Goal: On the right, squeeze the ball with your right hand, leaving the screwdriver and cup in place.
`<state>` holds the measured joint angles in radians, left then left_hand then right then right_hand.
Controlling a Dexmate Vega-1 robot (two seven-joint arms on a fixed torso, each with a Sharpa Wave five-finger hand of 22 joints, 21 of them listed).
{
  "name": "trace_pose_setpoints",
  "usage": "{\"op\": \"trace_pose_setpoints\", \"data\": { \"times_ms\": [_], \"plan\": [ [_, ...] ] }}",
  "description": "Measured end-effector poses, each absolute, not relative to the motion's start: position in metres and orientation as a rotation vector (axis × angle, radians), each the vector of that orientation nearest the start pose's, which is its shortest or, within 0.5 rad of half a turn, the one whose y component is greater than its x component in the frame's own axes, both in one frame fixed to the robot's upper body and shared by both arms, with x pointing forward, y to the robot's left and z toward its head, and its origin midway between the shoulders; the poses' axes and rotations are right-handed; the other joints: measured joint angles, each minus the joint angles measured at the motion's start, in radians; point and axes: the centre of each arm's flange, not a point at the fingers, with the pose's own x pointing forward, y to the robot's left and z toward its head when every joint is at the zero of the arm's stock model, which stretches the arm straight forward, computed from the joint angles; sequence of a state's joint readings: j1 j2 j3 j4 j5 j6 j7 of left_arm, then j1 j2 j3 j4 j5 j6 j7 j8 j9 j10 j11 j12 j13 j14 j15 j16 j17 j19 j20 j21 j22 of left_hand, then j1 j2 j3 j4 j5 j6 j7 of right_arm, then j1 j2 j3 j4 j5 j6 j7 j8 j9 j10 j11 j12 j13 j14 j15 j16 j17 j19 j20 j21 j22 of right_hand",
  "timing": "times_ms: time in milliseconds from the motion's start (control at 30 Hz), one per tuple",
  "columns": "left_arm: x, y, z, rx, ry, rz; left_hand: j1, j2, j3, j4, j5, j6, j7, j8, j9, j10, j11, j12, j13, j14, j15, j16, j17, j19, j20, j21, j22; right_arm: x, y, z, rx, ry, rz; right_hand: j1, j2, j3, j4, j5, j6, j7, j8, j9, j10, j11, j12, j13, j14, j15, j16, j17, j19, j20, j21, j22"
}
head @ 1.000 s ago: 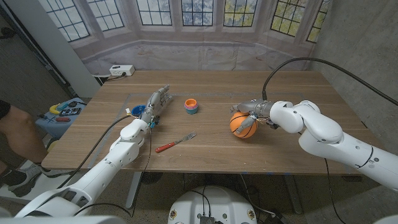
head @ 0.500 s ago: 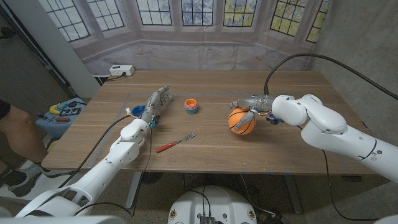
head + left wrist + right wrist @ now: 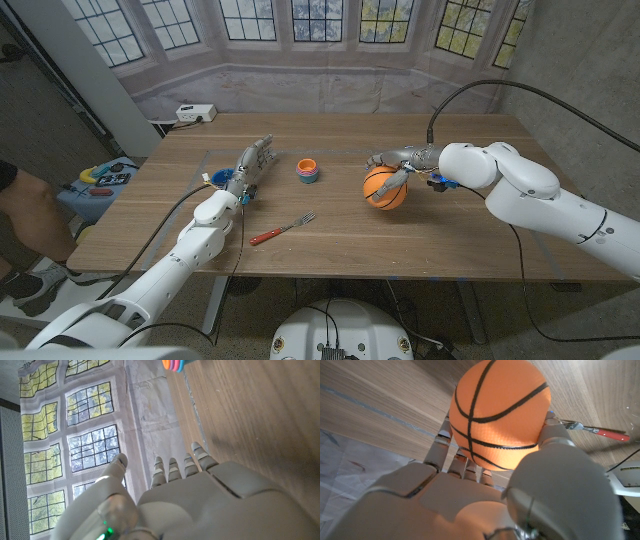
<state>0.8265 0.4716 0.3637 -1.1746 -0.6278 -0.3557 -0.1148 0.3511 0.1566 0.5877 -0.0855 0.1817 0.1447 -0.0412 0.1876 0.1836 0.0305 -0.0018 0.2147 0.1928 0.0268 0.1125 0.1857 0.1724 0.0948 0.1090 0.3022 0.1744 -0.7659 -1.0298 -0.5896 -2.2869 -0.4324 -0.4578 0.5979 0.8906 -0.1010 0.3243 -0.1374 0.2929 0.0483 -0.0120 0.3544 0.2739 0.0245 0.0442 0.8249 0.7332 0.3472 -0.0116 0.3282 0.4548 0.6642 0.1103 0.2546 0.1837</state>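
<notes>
- While the right hand [image 3: 403,166] grips the orange ball [image 3: 385,187] over the table's [image 3: 330,240] right half in the head view, the lift looks to be under way; next it needs to keep lifting the ball. The left hand [image 3: 252,165] stands unclenched and holding nothing beside the stacked cups [image 3: 308,170]; a red-handled fork [image 3: 283,229], no screwdriver, lies nearer the front edge.
- From the left wrist view, that hand's fingers [image 3: 172,467] reach out straight and apart, and the cups are cut off at the frame edge.
- From the right wrist view, fingers [image 3: 445,445] and thumb wrap the ball, hiding how far it is dented.
</notes>
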Motion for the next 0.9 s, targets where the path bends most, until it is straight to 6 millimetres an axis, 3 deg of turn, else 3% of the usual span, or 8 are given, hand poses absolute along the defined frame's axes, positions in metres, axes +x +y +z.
{"op": "trace_pose_setpoints", "data": {
  "times_ms": [667, 900],
  "plan": [
    [0.665, 0.297, -0.053, -0.033, -0.581, -0.225, 0.000, 0.000, 0.003, -0.003, 0.000, 0.000, 0.000, 0.000, 0.000, 0.000, 0.000, 0.000, 0.000, 0.000, 0.000, 0.000, 0.000, 0.004, 0.004, -0.008, 0.000, 0.503, -0.192, 0.059, -1.457, -0.391, 0.433, 0.001, 0.000, 0.008, -0.009, 0.000, 0.027, 0.009, 0.005, 0.000, 0.015, 0.004, 0.011, 0.007, 0.015, -0.001, -0.001, 0.007, 0.014, -0.014, 0.000, 0.000],
    [0.665, 0.297, -0.054, -0.034, -0.580, -0.225, 0.000, 0.000, 0.003, -0.003, 0.000, 0.000, 0.000, 0.000, 0.000, 0.000, 0.000, 0.000, 0.000, 0.000, 0.000, 0.000, 0.000, 0.004, 0.004, -0.008, 0.000, 0.506, -0.194, 0.065, -1.314, -0.418, 0.498, 0.016, 0.009, 0.011, -0.012, -0.005, 0.053, 0.016, 0.005, -0.004, 0.029, 0.011, 0.022, 0.010, 0.036, -0.011, 0.001, 0.011, 0.032, -0.018, 0.000, 0.005]
  ]
}}
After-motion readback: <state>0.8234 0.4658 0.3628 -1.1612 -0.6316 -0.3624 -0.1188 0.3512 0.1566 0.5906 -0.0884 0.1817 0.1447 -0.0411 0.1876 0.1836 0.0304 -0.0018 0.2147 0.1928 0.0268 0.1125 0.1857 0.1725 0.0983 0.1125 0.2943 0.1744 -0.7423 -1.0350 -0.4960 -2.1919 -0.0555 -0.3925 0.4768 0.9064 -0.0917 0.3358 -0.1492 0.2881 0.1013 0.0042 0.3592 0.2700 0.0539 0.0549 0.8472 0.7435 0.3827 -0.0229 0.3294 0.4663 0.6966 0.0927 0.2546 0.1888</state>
